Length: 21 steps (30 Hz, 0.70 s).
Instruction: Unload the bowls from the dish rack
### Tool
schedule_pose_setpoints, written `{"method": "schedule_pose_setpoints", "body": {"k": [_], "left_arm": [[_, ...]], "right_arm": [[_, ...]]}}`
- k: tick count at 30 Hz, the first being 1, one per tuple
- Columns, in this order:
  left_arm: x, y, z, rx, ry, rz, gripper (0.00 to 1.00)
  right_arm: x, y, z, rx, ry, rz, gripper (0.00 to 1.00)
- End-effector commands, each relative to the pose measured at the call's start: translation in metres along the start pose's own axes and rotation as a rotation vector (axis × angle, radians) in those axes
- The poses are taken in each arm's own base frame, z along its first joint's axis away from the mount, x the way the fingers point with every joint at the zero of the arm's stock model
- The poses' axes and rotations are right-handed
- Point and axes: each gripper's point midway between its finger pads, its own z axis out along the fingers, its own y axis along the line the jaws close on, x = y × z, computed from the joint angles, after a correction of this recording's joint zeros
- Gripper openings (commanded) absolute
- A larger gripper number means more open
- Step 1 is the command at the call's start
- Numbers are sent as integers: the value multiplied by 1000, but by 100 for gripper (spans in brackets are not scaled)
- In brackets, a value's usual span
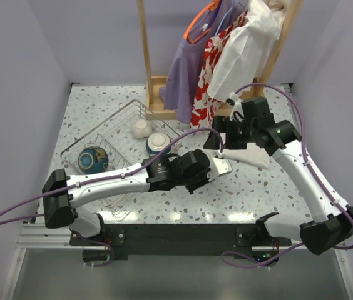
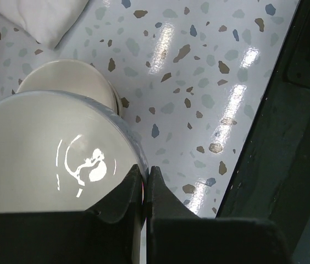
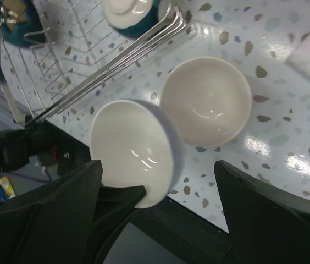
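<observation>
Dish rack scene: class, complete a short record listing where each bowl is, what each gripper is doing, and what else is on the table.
In dish rack: dark blue patterned bowl, pale bowl, teal-banded bowl
On table: white bowl, upright, right of the rack
Left gripper: shut on rim of second white bowl, tilted
Right gripper: open, holding nothing, above both white bowls
Also present: white cloth on table; clothes stand at back
</observation>
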Motion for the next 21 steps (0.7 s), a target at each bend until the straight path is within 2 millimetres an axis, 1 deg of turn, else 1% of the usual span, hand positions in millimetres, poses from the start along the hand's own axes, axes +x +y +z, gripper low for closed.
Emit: {"method": "schedule_pose_setpoints", "body": {"k": [1,5,11,15,17,20,21], "left_arm": [[-47,2,-12,6,-140,61,0],[-48,3,-16,3,-144,69,0],[-52,-1,-19,26,-165,70,0],[-55,1,-22,19,-178,68,0],[-58,-1,-24,31,-187,69,0],[-58,-4,-25,46,-190,69,0],[-58,-4,-25,48,-191,67,0]], "right_arm": [[27,12,12,35,125,-77,87],[27,-5,17,135,95,-68,85],[39,-7,31,146,148,-88,81],[47,-17,42,189,170,-102,78],[50,-18,46,190,177,-106,75],[50,-20,47,196,168,-110,62],[48,-21,47,202,160,-114,51]]}}
